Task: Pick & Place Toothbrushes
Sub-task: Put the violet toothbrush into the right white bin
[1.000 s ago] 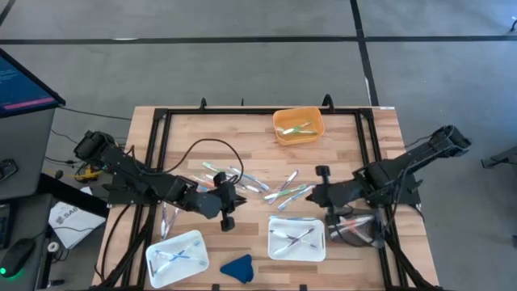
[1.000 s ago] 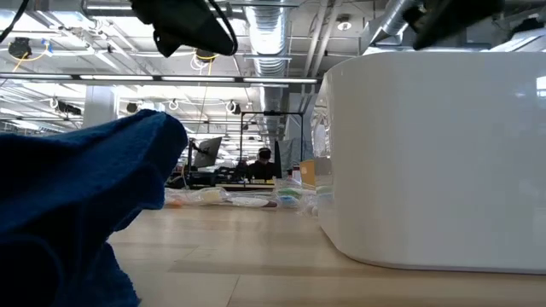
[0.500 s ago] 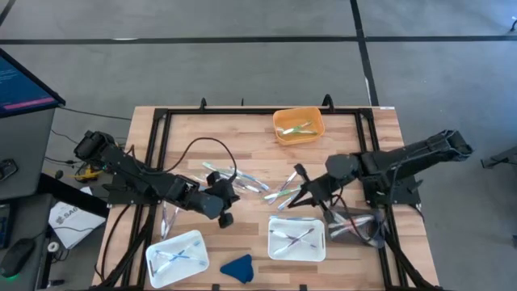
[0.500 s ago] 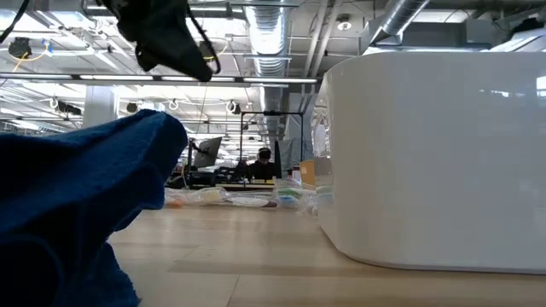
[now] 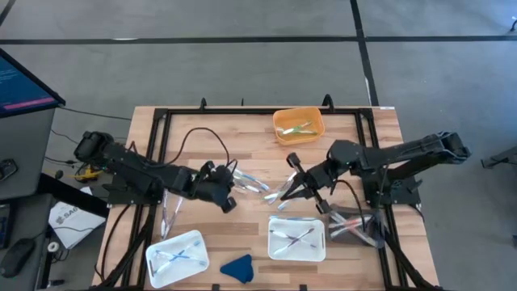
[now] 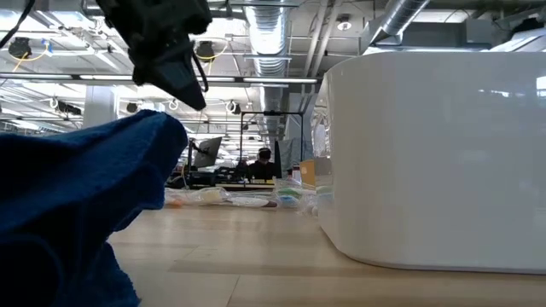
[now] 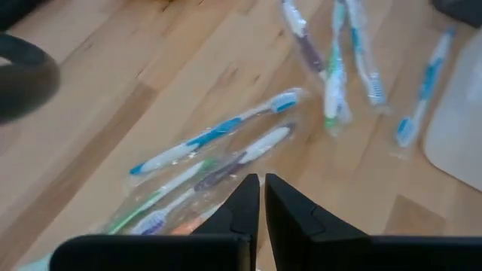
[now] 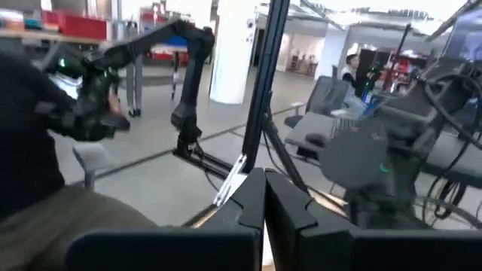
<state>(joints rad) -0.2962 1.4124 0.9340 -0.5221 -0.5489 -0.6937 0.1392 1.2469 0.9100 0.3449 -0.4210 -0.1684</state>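
Loose toothbrushes [image 5: 271, 187] lie scattered on the wooden table's middle; several are in clear wrappers [image 7: 218, 150]. More toothbrushes lie in the orange bin [image 5: 298, 126] and in two white trays [image 5: 296, 239] [image 5: 176, 257]. My left gripper [image 5: 229, 200] [image 7: 261, 184] hangs shut, slanting down over the left end of the pile, with nothing between its fingers. My right gripper [image 5: 292, 160] [image 8: 263, 181] is shut and empty. It is raised above the pile's right part and points level toward the near left.
A blue cloth lump [image 5: 237, 267] lies at the near edge between the trays. A clear container [image 5: 355, 226] sits under the right arm. A black cable [image 5: 198, 145] loops over the table behind the left arm. A black frame [image 5: 161, 129] borders the table.
My left gripper has moved toward the far edge and a little down, rolling its wrist, and now hangs over the pile's left end. My right gripper has risen and swung toward the table's left, tipping up from a downward slant to level. Both stayed shut.
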